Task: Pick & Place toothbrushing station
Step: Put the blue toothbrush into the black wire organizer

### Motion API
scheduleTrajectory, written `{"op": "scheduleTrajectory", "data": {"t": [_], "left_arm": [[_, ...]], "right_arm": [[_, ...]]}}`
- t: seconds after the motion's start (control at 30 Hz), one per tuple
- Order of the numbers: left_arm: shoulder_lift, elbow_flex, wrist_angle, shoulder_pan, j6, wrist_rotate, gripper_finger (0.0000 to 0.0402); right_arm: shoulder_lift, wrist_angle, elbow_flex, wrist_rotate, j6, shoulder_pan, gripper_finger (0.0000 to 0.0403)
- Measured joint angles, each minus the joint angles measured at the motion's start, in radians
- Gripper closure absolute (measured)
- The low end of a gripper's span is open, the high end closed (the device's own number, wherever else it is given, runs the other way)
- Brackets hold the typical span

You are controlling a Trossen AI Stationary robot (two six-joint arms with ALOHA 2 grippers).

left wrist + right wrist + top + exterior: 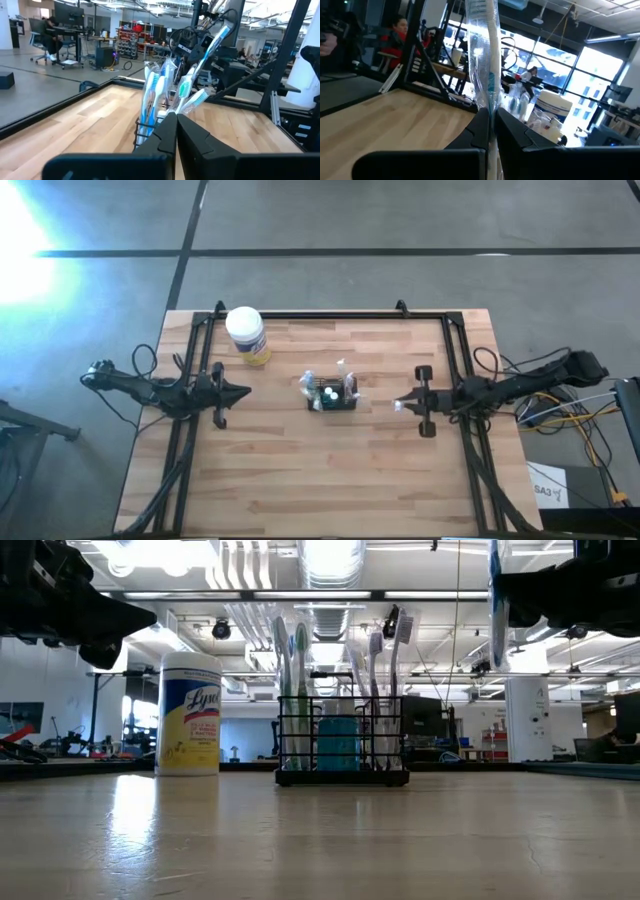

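Note:
The toothbrushing station (332, 395) (342, 740), a small black wire caddy holding several toothbrushes (156, 85), stands on its base at the middle of the wooden table. My left gripper (243, 392) (176, 131) hovers shut to the caddy's left, pointing level at it, with nothing in it. My right gripper (402, 404) (492, 125) hovers to the caddy's right, shut on a toothbrush in a clear wrapper (485, 60) (495, 590). My right gripper pinches the wrapped toothbrush's handle (491, 102) between its two fingers. The fingers come level from the table's right side and lie across the brush. The brush stands about upright, most of it rising above the fingers, clear of the table.
A white-lidded jar with a yellow label (248, 337) (189, 715) stands at the far left, behind my left gripper. A black metal frame (330, 315) runs along the table's far, left and right edges. Bare wood lies toward the near edge (330, 480).

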Motion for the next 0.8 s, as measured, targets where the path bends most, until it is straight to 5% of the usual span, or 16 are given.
{"op": "scheduleTrajectory", "data": {"t": [0.3, 0.47, 0.8], "left_arm": [[0.000, 0.000, -0.001, 0.000, 0.087, 0.053, 0.0396], [-0.003, 0.000, 0.013, 0.004, 0.167, 0.151, 0.0397], [-0.008, 0.000, 0.016, 0.008, 0.191, 0.158, 0.0399]], "right_arm": [[-0.018, 0.004, 0.000, -0.036, 0.024, -0.080, 0.0390], [-0.026, 0.010, 0.000, -0.187, 0.041, -0.158, 0.0390], [-0.023, 0.071, 0.004, -0.341, 0.162, -0.345, 0.0390]]}}
